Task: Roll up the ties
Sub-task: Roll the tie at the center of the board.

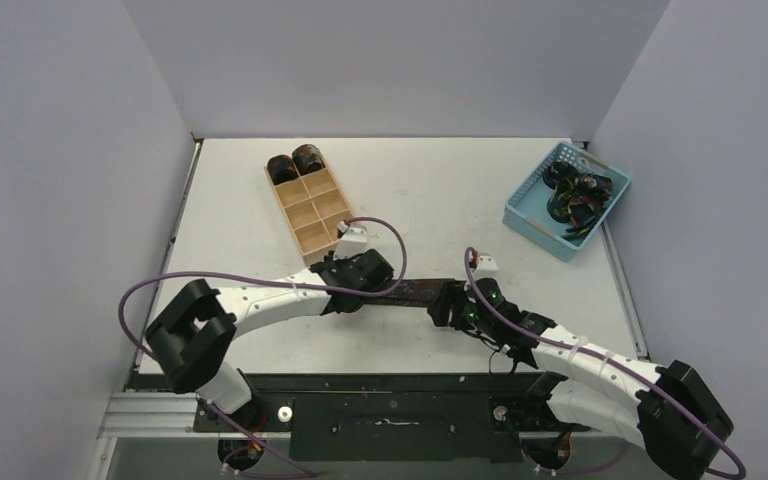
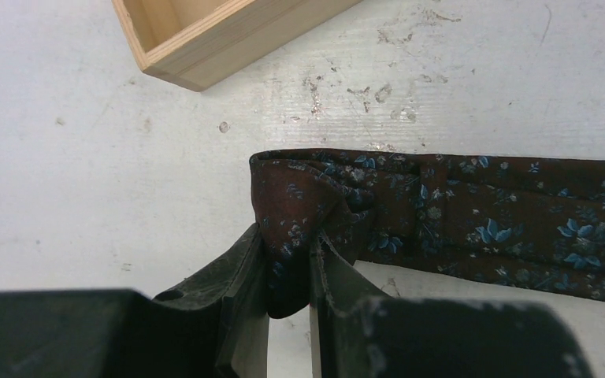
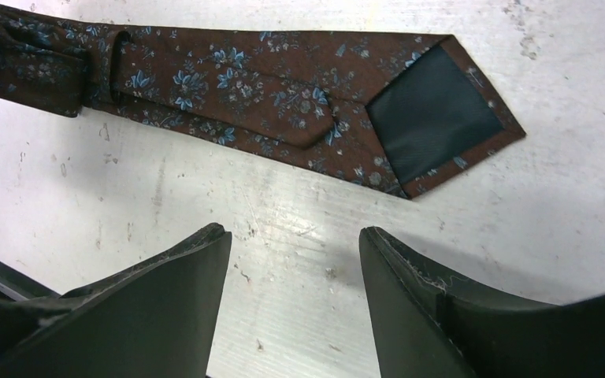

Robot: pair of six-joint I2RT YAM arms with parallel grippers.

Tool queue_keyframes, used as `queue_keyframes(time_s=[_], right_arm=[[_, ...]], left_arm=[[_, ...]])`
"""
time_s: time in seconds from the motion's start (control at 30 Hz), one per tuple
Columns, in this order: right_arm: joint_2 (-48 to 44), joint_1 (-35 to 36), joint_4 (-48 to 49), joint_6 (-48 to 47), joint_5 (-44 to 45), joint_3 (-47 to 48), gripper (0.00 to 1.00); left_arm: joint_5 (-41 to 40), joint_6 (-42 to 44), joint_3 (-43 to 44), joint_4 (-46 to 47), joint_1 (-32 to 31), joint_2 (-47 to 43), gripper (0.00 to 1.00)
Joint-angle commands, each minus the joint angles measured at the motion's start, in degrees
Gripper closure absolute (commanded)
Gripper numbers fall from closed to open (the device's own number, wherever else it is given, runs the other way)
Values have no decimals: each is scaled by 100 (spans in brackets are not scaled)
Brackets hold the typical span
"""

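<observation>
A brown tie (image 1: 418,291) with small blue flowers lies flat on the table between the two arms. My left gripper (image 2: 287,256) is shut on the tie's folded narrow end (image 2: 299,213); the rest of the strip (image 2: 504,224) runs off to the right. My right gripper (image 3: 293,240) is open and empty, just short of the tie's wide pointed end (image 3: 433,110), whose dark lining faces up. Two rolled ties (image 1: 295,163) sit in the far compartments of the wooden tray (image 1: 312,235). More dark ties (image 1: 575,195) lie bunched in the blue basket (image 1: 520,215).
The tan tray's corner (image 2: 197,47) is just beyond my left gripper. The blue basket stands at the far right by the table edge. Purple cables loop over both arms. Grey walls close in the table on three sides.
</observation>
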Motion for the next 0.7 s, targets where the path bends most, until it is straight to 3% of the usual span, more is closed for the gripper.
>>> queue_keyframes(time_s=[0.0,0.2,0.43,0.67], right_arm=[[-505,-19,-242,128,257,-129,38],[-909,-53,-559,139,346,-151,38],[-974,-60,-576,170,377,-176,38],[-864,-63,-447,235,360,-255,38]], left_arm=[[-1102,-229,586,-870,-331,629,100],[-1541,-558,1210,-1431,-668,1524,100],[-1508,-615,1589,-1434,-896,1879,100],[-1154,-531,1629,-1086,-1016,1902,86]])
